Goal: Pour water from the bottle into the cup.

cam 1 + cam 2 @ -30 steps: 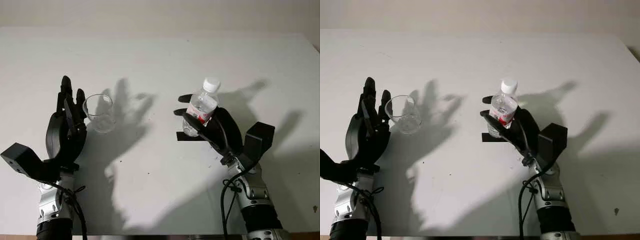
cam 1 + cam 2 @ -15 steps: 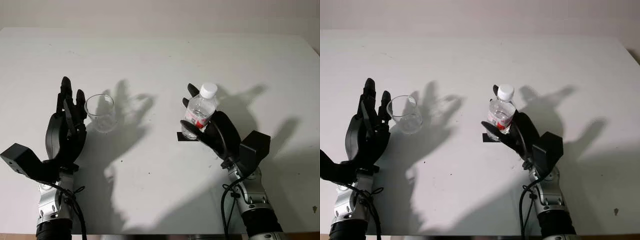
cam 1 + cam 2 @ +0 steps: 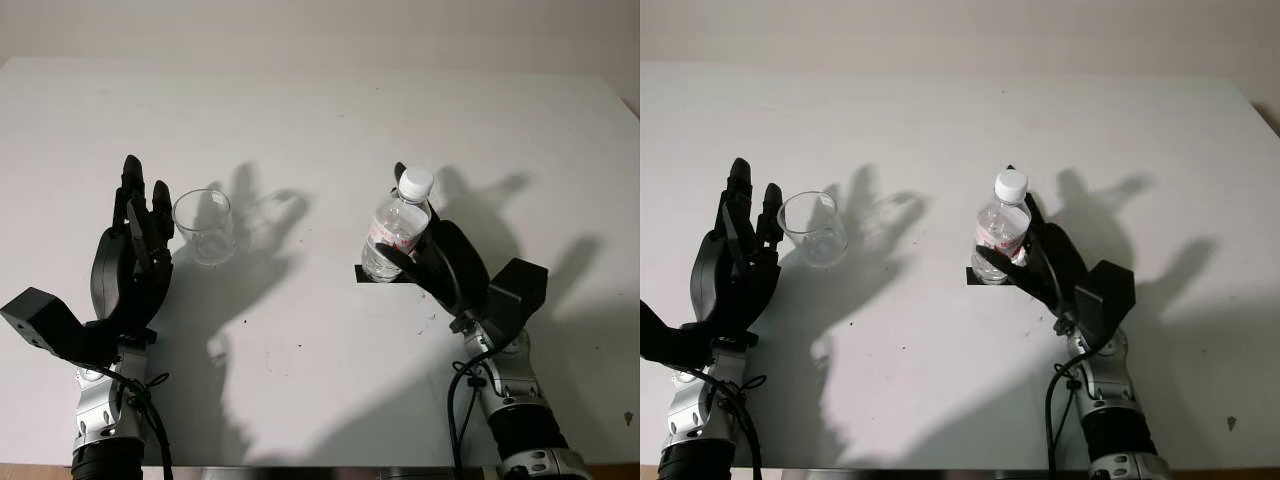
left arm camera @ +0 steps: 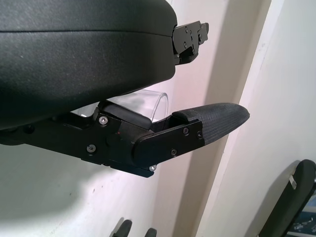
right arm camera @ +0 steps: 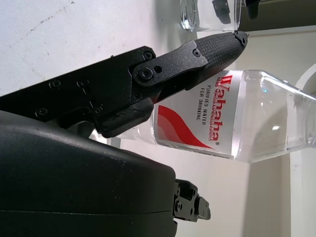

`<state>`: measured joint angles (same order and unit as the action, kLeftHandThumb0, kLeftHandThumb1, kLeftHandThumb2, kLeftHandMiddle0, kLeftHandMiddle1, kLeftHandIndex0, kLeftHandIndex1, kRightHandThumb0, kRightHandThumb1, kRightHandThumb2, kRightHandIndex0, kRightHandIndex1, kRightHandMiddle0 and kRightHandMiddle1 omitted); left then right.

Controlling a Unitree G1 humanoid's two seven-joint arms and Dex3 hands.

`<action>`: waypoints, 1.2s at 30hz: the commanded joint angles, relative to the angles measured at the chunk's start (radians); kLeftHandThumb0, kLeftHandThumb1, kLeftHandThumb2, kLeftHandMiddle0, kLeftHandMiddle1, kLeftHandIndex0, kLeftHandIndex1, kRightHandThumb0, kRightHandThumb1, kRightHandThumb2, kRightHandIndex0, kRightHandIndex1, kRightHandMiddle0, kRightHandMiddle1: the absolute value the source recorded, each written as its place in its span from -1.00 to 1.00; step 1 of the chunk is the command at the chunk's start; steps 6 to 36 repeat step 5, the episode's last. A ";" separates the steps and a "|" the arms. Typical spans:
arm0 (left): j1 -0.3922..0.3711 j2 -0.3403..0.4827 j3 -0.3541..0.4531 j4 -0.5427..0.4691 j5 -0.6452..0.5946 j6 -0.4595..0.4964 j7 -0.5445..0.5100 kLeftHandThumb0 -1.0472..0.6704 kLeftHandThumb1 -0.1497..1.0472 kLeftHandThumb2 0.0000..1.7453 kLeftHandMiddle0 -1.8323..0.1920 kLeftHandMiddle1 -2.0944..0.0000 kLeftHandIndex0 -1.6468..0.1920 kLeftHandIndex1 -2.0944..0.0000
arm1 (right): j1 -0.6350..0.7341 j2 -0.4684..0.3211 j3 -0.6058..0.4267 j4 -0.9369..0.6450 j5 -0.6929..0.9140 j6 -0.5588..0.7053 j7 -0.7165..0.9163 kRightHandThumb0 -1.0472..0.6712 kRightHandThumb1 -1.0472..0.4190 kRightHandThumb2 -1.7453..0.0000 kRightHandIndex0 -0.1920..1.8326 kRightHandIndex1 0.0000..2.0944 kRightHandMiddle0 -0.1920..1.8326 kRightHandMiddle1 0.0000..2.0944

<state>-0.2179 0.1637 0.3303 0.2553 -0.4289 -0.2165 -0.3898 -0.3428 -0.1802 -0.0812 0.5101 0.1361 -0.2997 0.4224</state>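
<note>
A clear plastic water bottle [image 3: 394, 232] with a white cap and a red-and-white label stands upright on the white table [image 3: 320, 110], its base at a black tape mark [image 3: 361, 274]. My right hand [image 3: 410, 248] wraps it from the right, the thumb crossing the label [image 5: 217, 52] and the fingers behind the neck. An empty clear cup [image 3: 203, 226] stands upright at the left. My left hand [image 3: 135, 235] is open just left of the cup, apart from it. The cup's rim [image 4: 150, 101] shows past the left hand's finger.
The table's far edge meets a pale wall at the top. Strong shadows of both hands fall on the table behind them. The cup [image 5: 207, 14] shows beyond the bottle [image 5: 247, 123] in the right wrist view, with bare table between them.
The right hand has shifted the bottle slightly, onto the tape mark. The left hand and the cup have stayed put.
</note>
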 commanded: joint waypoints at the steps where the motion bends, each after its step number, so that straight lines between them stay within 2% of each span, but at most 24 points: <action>1: 0.020 0.001 0.001 -0.004 -0.003 0.002 -0.002 -0.67 1.00 -0.18 1.00 1.00 1.00 1.00 | 0.064 -0.015 0.018 -0.024 -0.003 0.028 0.021 -0.89 -0.91 0.95 -1.00 -1.00 -1.00 -1.00; 5: 0.036 0.001 0.001 -0.017 0.001 0.003 0.002 -0.66 1.00 -0.19 1.00 1.00 1.00 1.00 | 0.112 -0.021 0.045 -0.149 0.000 0.067 0.054 -0.89 -0.89 0.95 -1.00 -1.00 -1.00 -1.00; 36: 0.036 0.001 0.001 -0.017 0.001 0.003 0.002 -0.66 1.00 -0.19 1.00 1.00 1.00 1.00 | 0.112 -0.021 0.045 -0.149 0.000 0.067 0.054 -0.89 -0.89 0.95 -1.00 -1.00 -1.00 -1.00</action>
